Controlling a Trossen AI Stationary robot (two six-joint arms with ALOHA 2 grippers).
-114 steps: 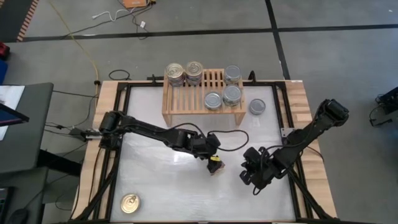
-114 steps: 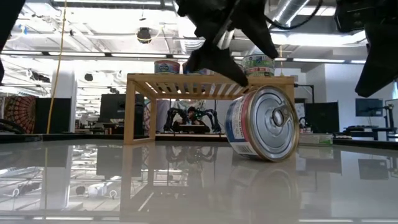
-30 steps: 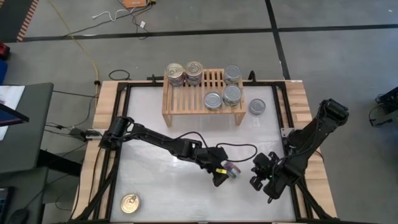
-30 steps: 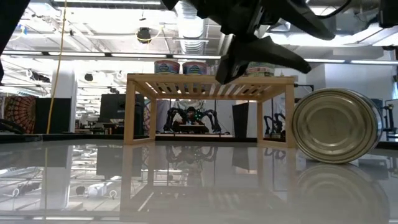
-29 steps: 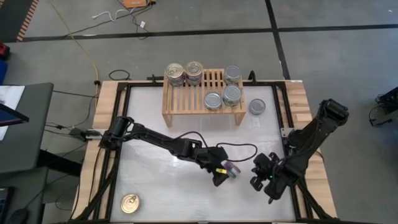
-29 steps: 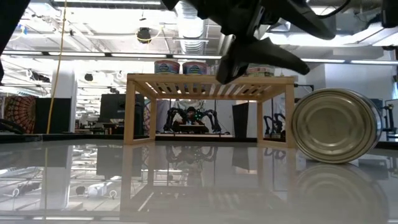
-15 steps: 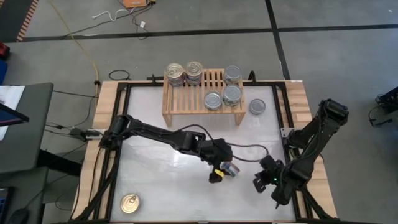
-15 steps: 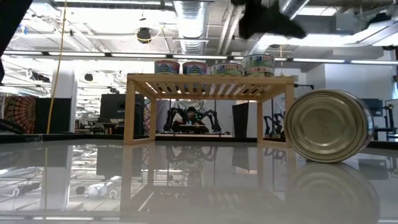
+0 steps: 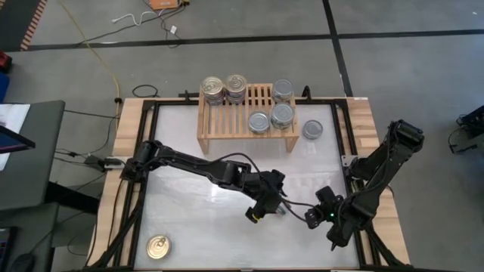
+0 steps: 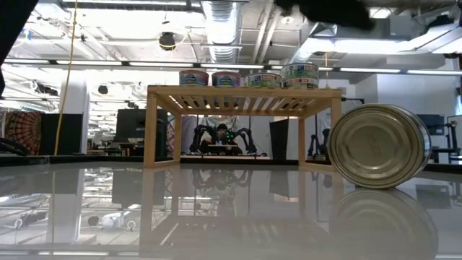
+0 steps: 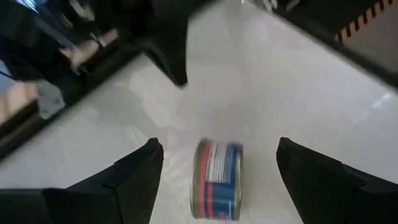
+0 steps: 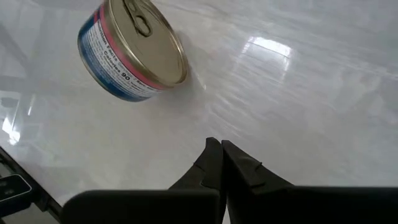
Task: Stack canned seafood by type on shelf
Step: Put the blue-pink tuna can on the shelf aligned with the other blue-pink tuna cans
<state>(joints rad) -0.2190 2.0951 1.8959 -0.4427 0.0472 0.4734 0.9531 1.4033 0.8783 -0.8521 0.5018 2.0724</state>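
One can [image 11: 216, 180] stands on its rim on the white table near the right front; its gold pull-ring top [image 12: 149, 40] faces my right gripper and its silver bottom [image 10: 375, 146] faces the near edge. My left gripper [image 11: 219, 144] hangs open above the can, a finger on either side, touching nothing. My right gripper [image 12: 221, 155] is shut just right of the can, off it. On the wooden shelf [image 9: 219, 125] at the far side, gold-topped cans [image 9: 224, 88] are stacked at its far left and silver-topped cans [image 9: 272, 113] sit toward its right.
A silver-topped can [image 9: 312, 130] stands on the table just right of the shelf. A gold-topped can [image 9: 157, 246] lies at the near left corner. Between the shelf and the arms the table top [image 9: 181, 196] is bare.
My left gripper has risen a little, moved sideways and rolled about its own axis. The can stays on its rim on the table, shifted slightly toward the right.
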